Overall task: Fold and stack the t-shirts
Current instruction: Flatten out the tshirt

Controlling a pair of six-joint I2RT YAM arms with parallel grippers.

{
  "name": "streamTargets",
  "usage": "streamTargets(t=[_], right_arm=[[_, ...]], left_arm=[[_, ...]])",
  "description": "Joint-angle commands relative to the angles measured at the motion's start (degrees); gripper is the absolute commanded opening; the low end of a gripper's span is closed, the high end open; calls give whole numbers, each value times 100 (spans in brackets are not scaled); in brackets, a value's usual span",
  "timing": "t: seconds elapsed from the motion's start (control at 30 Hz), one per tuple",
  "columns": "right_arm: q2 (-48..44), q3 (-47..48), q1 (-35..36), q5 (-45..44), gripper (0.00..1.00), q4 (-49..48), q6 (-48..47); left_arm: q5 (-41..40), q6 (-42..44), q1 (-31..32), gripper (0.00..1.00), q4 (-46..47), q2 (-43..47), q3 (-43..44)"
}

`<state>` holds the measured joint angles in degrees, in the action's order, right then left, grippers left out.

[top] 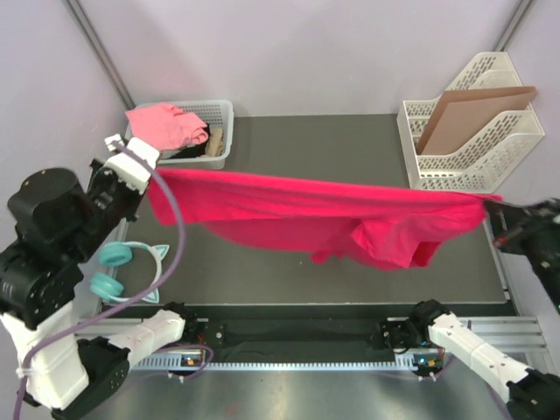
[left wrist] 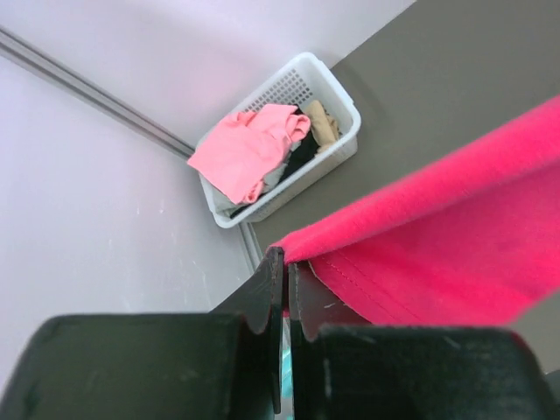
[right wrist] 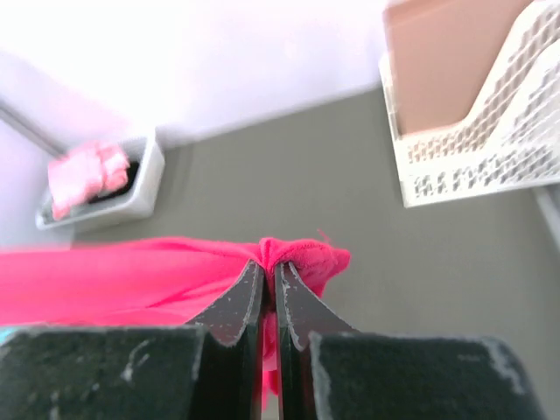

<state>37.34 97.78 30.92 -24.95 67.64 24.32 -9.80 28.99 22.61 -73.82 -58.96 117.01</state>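
Observation:
The crimson-red t-shirt (top: pixel 315 214) hangs stretched in the air across the dark table (top: pixel 350 140), held at both ends. My left gripper (top: pixel 150 178) is shut on its left corner; the left wrist view shows the gripper (left wrist: pixel 286 255) pinching the shirt's hem (left wrist: pixel 437 254). My right gripper (top: pixel 490 204) is shut on its right corner, seen bunched in the right wrist view at the gripper (right wrist: pixel 269 267), with the red cloth (right wrist: pixel 114 280) trailing left. The salmon-pink t-shirt (top: pixel 162 122) lies crumpled in a white basket (top: pixel 223 109) at the back left, also in the left wrist view (left wrist: pixel 249 153).
Teal cat-ear headphones (top: pixel 127 267) lie on the table's left edge under my left arm. A white file rack (top: pixel 472 149) holding a brown cardboard sheet (top: pixel 468 114) stands at the back right. The basket also holds dark and tan cloth.

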Motion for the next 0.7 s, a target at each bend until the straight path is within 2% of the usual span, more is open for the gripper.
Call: streamTargets(t=[0.0,0.07,0.1,0.17,0.2,0.3,0.37,0.4,0.5,0.53,0.67], right_arm=[[405,708,-980,754,0,663,-472],[458,340,-991,799,0,436,-306],[467,-184,-991,755,0,304,-261],[528,-827,-982,572,0,-240,-217],[572,-1509,-991,544,0,-451,-191],[923,-2793,-1000,342,0,-1652,-138],[1388,-3306,-1113,289,0,-2121,-103],[1572,-3700,-1192,298,0,-2593,-85],[2355,-4117,-1483,263,0,-3394,-67],[2774,-4118,-1518,149,0,-3519,-85],[3892,-3688,-1729,-36,0,-3924,-120]], left_arm=[[127,-122,-11,1,-1240,148,-458],[408,-105,-11,0,-1074,157,-1038],[566,-78,-11,0,-899,165,-1284],[725,36,-11,0,-278,148,-2206],[786,88,-2,0,-64,104,-2870],[910,308,-11,0,891,-334,-4023],[910,484,-11,0,1456,-887,-4483],[858,554,-11,0,2041,-1115,-4842],[533,730,-37,0,2704,-2275,-4960],[428,757,-72,0,2837,-2957,-4873],[32,915,-318,0,3364,-4368,-4381]])
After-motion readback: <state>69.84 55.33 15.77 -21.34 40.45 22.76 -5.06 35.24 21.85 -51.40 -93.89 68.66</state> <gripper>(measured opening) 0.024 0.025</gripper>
